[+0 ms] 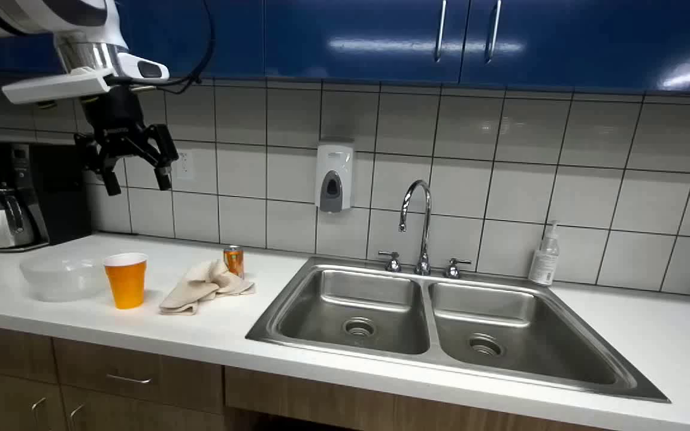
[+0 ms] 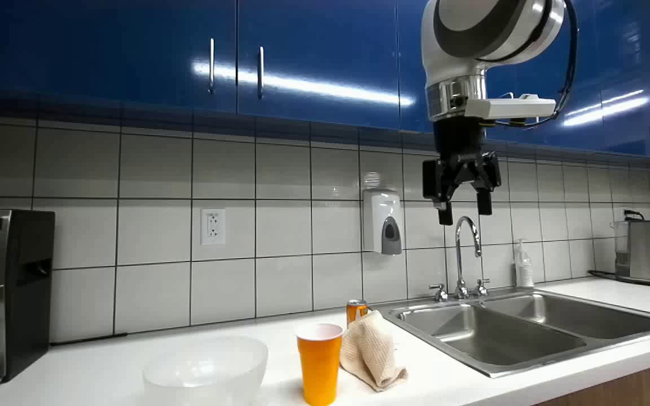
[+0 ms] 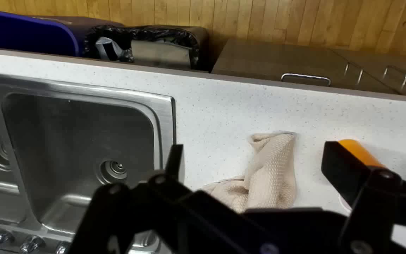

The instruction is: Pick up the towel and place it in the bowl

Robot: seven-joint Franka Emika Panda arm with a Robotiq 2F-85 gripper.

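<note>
A crumpled beige towel [image 1: 201,287] lies on the white counter, and it shows in both exterior views [image 2: 374,351]. In the wrist view the towel [image 3: 271,173] lies between the fingers, its lower part hidden by the gripper body. A translucent bowl [image 1: 60,281] stands on the counter in both exterior views [image 2: 206,369], with the orange cup between it and the towel. I cannot make the bowl out in the wrist view. My gripper [image 1: 138,182] is open and empty, pointing down, well above the counter in both exterior views [image 2: 465,210] and the wrist view [image 3: 253,155].
An orange cup [image 1: 126,284] stands close beside the towel, partly behind a finger in the wrist view [image 3: 361,153]. An orange can [image 1: 233,261] stands behind the towel. A double sink [image 1: 432,323] with faucet [image 1: 423,227], a wall dispenser [image 1: 334,176] and a coffee maker [image 1: 27,191] are around.
</note>
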